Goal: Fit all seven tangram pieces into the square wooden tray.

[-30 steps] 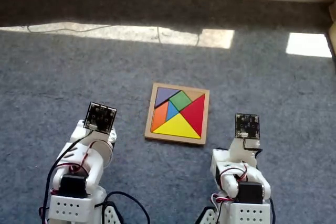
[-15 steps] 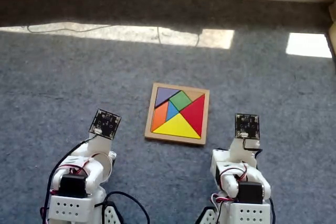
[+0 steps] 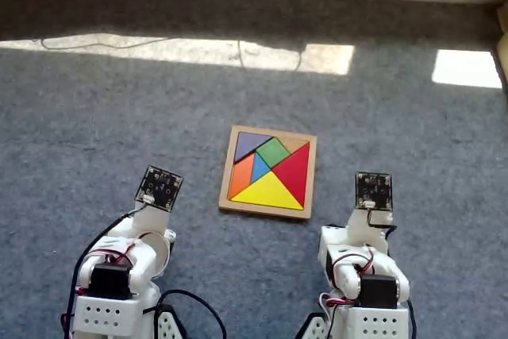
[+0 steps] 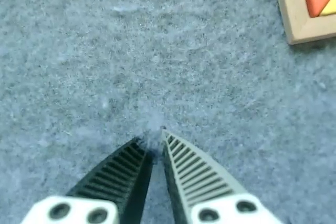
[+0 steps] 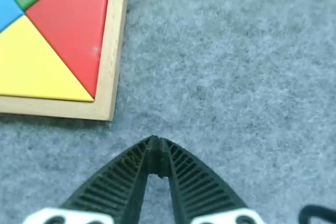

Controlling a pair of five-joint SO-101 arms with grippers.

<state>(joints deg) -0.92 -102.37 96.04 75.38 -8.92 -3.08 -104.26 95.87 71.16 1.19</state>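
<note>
The high camera looks down from afar; both wrist cameras sit close above the carpet (image 4: 157, 66), each catching a corner of the tray (image 3: 268, 208).

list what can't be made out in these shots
High view: whether the far corner of the tray, beside the red piece, holds a seventh piece or bare wood; too small.
High view: jaws of the left gripper and right gripper, hidden under the wrist cameras.
Left wrist view: most of the tray, cut off by the picture's edge.
Right wrist view: most of the tray, likewise cut off.
</note>
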